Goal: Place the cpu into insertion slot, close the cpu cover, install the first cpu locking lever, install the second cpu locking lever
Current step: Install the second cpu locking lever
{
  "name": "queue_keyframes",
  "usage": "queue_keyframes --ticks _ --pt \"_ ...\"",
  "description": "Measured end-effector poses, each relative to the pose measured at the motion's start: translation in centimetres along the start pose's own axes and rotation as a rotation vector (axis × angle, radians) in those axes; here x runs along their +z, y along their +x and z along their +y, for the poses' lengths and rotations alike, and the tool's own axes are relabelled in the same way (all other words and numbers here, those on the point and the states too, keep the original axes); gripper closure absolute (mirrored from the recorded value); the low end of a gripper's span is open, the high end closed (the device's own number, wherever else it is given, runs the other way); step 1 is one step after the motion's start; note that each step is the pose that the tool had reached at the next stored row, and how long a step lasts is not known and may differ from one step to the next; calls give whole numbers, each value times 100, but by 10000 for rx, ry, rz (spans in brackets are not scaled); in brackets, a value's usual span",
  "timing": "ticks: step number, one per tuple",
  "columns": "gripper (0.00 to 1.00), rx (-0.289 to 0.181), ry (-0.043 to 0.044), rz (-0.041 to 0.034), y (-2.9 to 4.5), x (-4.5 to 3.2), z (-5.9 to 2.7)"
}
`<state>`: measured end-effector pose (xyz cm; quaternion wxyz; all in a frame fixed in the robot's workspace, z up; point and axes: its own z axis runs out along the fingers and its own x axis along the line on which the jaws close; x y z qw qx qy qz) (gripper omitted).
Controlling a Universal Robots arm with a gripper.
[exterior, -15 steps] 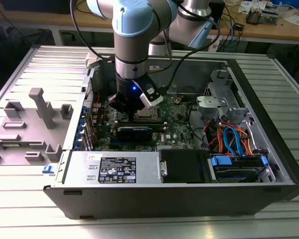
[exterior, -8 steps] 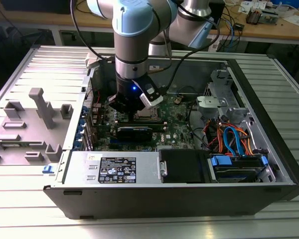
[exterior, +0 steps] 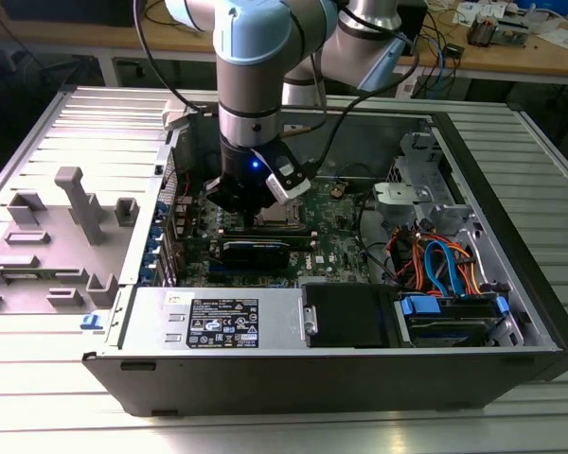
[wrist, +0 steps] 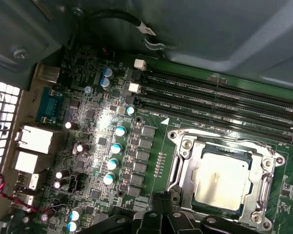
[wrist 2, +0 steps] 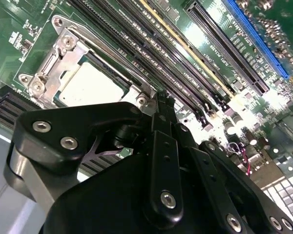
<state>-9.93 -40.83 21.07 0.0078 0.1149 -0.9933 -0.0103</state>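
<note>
The open computer case [exterior: 511, 284] lies on its side on a ribbed metal table [exterior: 265, 430], its walls rising on every side of the green motherboard [exterior: 336, 251]. The robot arm [exterior: 256, 76] reaches straight down into it, close to the wall on the exterior view's left and well apart from the drive cage and the orange and blue cables [exterior: 445, 265] on the exterior view's right. A grey power supply [exterior: 218, 320] runs along the near wall, so the arm's free room is mostly above the board.

The gripper [wrist 2: 163, 105] hangs low over the motherboard, just beside the insertion slot [wrist: 222, 178]. In the second wrist view its black fingers [wrist 2: 166, 141] run up together to a narrow tip with no gap seen between them and nothing pinched; the jaws look pressed together. In the exterior view the arm's body hides part of the socket.

Long black memory slots [wrist: 219, 100] lie parallel along one side of the socket, near its rim. In the second wrist view the gripper's body covers one corner of it.

The cpu cover [wrist: 185, 161], a shiny metal frame, lies flat down around the cpu [wrist: 224, 180], whose dull silver-grey top shows through the frame's window in both wrist views. The chip sits in the slot. Whether the locking levers are latched is hard to make out.
</note>
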Motion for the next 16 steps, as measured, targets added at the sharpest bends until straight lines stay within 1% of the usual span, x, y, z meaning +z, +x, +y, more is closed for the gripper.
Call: queue_keyframes --ticks 1,5,7,10,16 --pt "89 0 1 1 0 -35 1" --pt "89 -1 0 0 1 -106 2" --pt "89 -2 0 0 1 -128 3" --pt "89 -2 0 0 2 -156 3" --pt "89 -1 0 0 2 -158 3"
